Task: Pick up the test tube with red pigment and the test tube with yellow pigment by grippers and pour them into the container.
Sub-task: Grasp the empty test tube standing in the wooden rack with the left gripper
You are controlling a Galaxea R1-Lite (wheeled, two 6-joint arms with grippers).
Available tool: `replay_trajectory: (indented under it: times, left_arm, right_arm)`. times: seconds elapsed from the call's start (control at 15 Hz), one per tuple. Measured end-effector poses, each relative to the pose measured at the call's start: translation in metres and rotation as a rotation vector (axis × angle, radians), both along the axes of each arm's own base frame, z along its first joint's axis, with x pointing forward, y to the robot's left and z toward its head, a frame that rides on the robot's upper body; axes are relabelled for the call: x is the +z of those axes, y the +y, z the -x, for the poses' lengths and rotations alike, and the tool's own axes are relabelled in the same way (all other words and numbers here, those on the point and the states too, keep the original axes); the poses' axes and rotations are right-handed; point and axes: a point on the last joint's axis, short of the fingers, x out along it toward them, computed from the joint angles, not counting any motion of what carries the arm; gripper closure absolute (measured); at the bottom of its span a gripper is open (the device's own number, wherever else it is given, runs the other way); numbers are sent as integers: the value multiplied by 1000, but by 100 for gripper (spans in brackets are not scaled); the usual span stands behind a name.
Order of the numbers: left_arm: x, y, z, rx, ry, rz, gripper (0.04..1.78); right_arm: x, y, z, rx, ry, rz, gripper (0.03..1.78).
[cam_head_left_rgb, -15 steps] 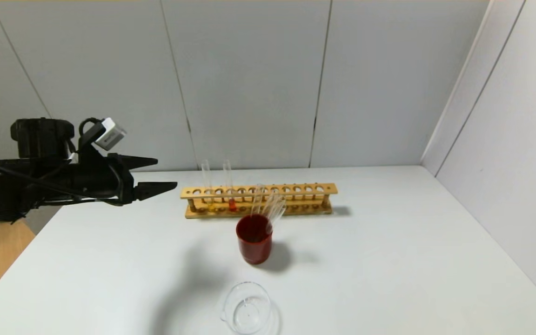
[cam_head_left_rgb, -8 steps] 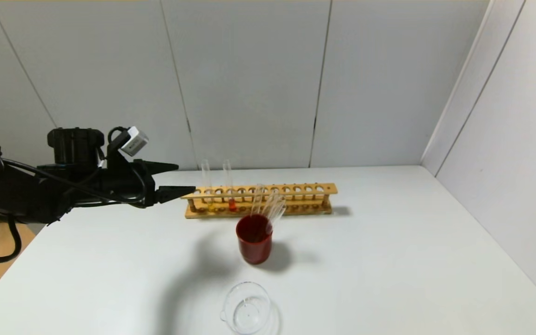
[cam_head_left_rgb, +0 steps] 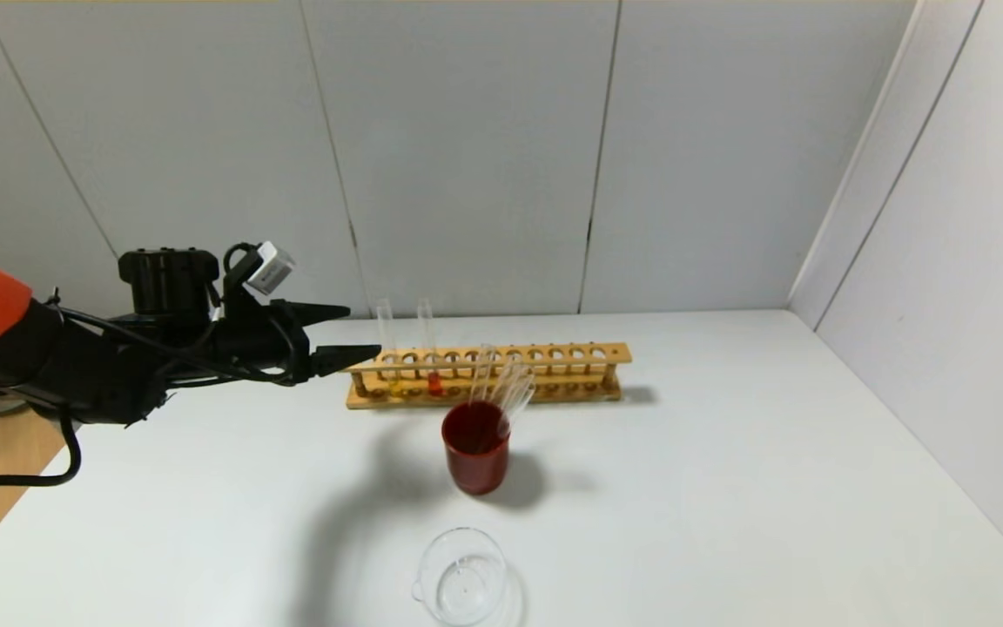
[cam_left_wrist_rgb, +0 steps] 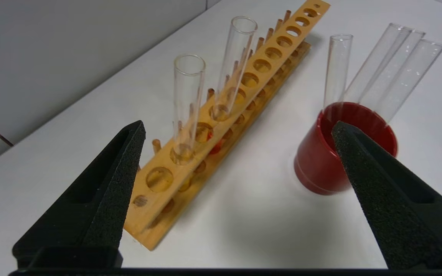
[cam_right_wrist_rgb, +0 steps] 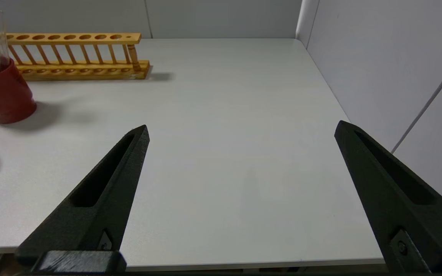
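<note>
White tabletop [cam_head_left_rgb: 728,488] boxed in by grey panel walls; wooden rack [cam_head_left_rgb: 554,355] set across the far side. Upright in the rack's left-end holes: test tube with yellow pigment [cam_head_left_rgb: 390,348], and just beside it test tube with red pigment [cam_head_left_rgb: 428,348], each with only a little colour at the base. Nearer: dark-red cup [cam_head_left_rgb: 475,457] holding leaning clear tubes [cam_head_left_rgb: 506,387], then the container [cam_head_left_rgb: 462,575] close to the front edge, apparently dry.

Left gripper [cam_head_left_rgb: 362,331] level with the tubes' upper halves, just off the rack's left end, jaws spread wide and holding nothing. Right gripper [cam_right_wrist_rgb: 242,128] parked high over the table's right side, likewise spread wide and bare.

Likely handling: thin glass, light, stiff, smooth and slippery, easily cracked. Best taken on the bare upper stretch above the rack's top rail, below the lip, with a gentle squeeze, then drawn straight up. Little room between the two tubes, so risk of knocking the neighbour.
</note>
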Motion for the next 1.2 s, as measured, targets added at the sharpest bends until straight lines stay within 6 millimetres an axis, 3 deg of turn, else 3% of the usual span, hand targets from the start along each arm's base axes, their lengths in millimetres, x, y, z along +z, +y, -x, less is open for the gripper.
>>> replay_trajectory:
  times: [0.4,1.2]
  left_arm:
    - [-13,-2,-17,-32,-80,-1,10]
    - [-30,-11,-32,-71,-52,11,10]
  right_arm:
    - [0,0,0,0,0,0,11]
    - [0,0,0,0,0,0,11]
